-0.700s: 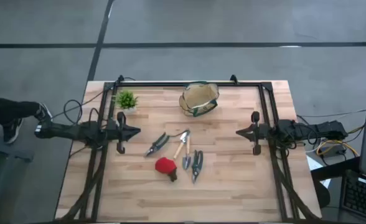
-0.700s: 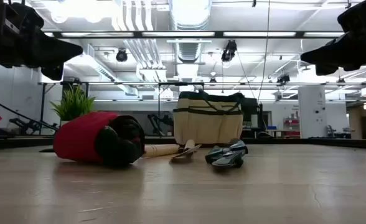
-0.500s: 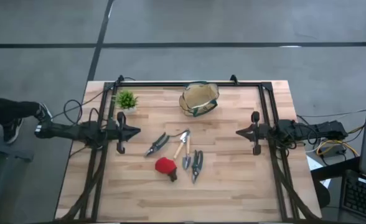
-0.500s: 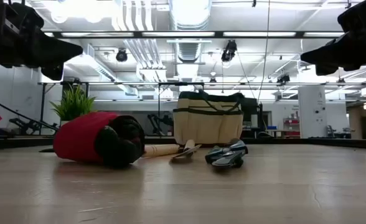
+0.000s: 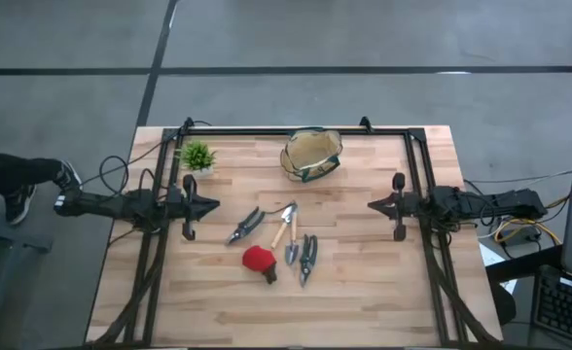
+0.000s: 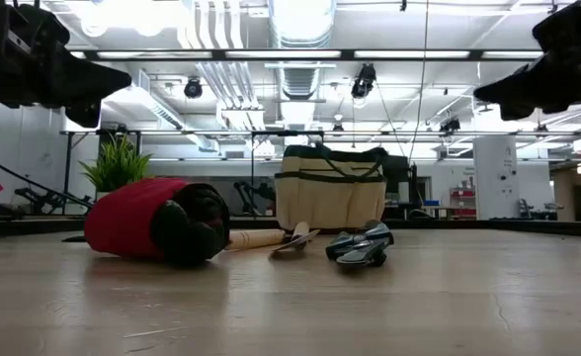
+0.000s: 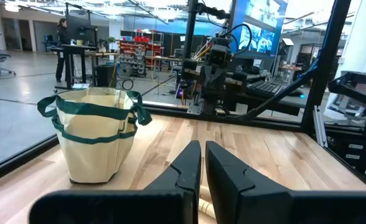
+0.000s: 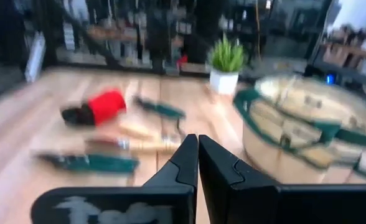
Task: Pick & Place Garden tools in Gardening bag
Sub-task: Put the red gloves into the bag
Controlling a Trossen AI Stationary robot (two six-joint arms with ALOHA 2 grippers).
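The garden tools (image 5: 274, 241) all lie on the desk (image 5: 364, 292), none yet in the gardening bag (image 5: 311, 154), so we judge the whole task still ahead. Our left gripper (image 5: 211, 206) hangs over the left edge and our right gripper (image 5: 375, 206) over the right (both with fingers together, holding nothing). Between them, mid-desk, lie two pruners, the trowel, another wooden-handled tool and the red-headed piece; the bag stands at the far edge.

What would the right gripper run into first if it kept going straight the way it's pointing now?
Probably nothing on the table: the right gripper points level toward the left gripper, and it rides high above the tools in the low view, so the left gripper likely comes first.
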